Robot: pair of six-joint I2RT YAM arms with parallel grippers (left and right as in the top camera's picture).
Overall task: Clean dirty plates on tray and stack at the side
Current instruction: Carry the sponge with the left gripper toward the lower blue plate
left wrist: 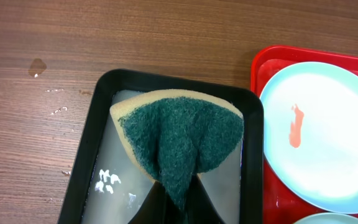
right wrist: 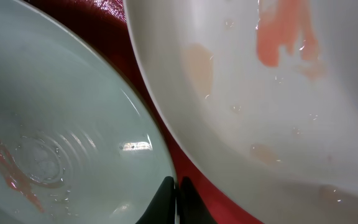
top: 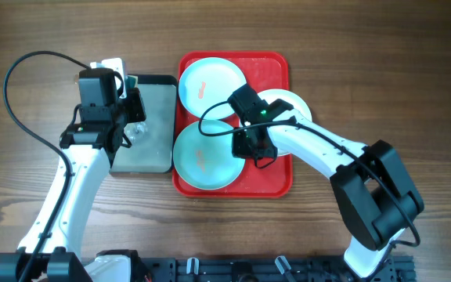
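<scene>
Red tray (top: 276,171) sits mid-table on the wooden table (top: 45,180), with a dark grey tray (top: 153,153) just beside its left edge. There are three plates on the red tray. The upper light blue plate (top: 206,82) is in the top-left part and the lower light blue plate (top: 200,160) in the bottom-left part. The white plate (top: 294,106) is on the right, overhanging the tray's right rim. None are stacked at the side yet.

The right gripper (top: 255,149) is low over the red tray, at the right edge of the lower light blue plate, between it and the white plate. In the right wrist view the jaws are drawn almost together with only a sliver between, tips right at that plate's rim (right wrist: 55,124). Cannot tell if they pinch it. The white plate (right wrist: 260,118) has a reddish smear (right wrist: 284,37) and pale wet patches. The blue plate has a thin red streak (right wrist: 5,162) and water. A red tray strip (right wrist: 229,202) shows between the two.

The left gripper (top: 134,117) hangs over the dark grey tray. In the left wrist view the jaws are clamped on a sponge (left wrist: 185,134), green scouring face up, yellow edge showing, pinched into a fold at the fingers. The sponge is above cloudy liquid in the grey tray (left wrist: 86,162). The upper light blue plate (left wrist: 334,143) carries a red smear (left wrist: 295,124). A few droplets (left wrist: 38,65) lie on the wood beside the grey tray.
</scene>
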